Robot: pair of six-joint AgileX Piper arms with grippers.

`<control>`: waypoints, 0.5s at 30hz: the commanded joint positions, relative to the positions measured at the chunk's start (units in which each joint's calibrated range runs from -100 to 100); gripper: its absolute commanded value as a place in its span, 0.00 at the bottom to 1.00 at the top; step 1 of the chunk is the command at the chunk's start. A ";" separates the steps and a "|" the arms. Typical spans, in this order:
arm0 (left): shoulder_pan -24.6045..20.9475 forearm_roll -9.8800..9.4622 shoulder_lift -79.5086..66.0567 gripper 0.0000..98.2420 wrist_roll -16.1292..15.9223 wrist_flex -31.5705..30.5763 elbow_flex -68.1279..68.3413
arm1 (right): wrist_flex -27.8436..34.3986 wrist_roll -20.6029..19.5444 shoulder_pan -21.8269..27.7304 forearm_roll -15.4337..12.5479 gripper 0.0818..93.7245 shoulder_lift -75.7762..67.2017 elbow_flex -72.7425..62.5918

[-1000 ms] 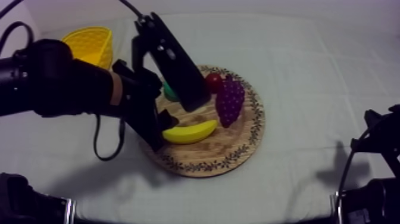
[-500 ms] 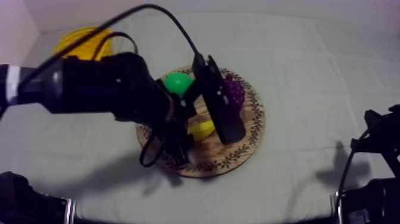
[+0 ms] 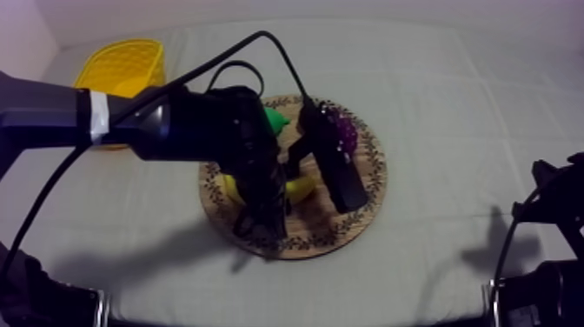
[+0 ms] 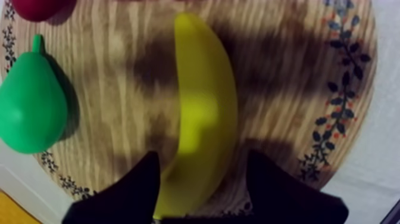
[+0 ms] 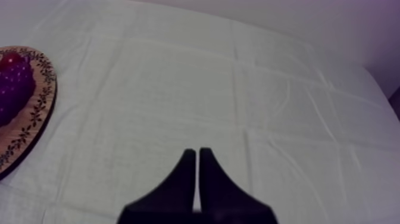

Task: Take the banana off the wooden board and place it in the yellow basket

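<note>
A round wooden board [image 3: 369, 178] sits on the surface [image 3: 461, 96], the yellow basket [image 3: 122, 65] at its ten o'clock. The left arm [image 3: 174, 130] leans over the board, where the banana [image 4: 202, 113] lies. Its long axis runs straight out from the open left jaws, which straddle its near end. The right jaws are closed.

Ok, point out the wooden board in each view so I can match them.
Top view: the wooden board lies mid-table, the yellow basket up-left of it.
Left wrist view: the board lies beneath the banana and pear.
Right wrist view: the board's edge carries the grapes.
Shared landmark: its patterned rim.
</note>
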 commanded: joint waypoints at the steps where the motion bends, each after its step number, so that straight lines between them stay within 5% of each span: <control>1: -0.08 -0.18 0.76 0.52 0.33 1.44 -1.57 | -0.01 -0.01 0.00 0.01 0.00 -0.02 0.02; 15: -1.23 -2.29 5.18 0.29 4.33 5.63 -5.95 | -0.01 -0.01 0.00 0.01 0.00 -0.02 0.02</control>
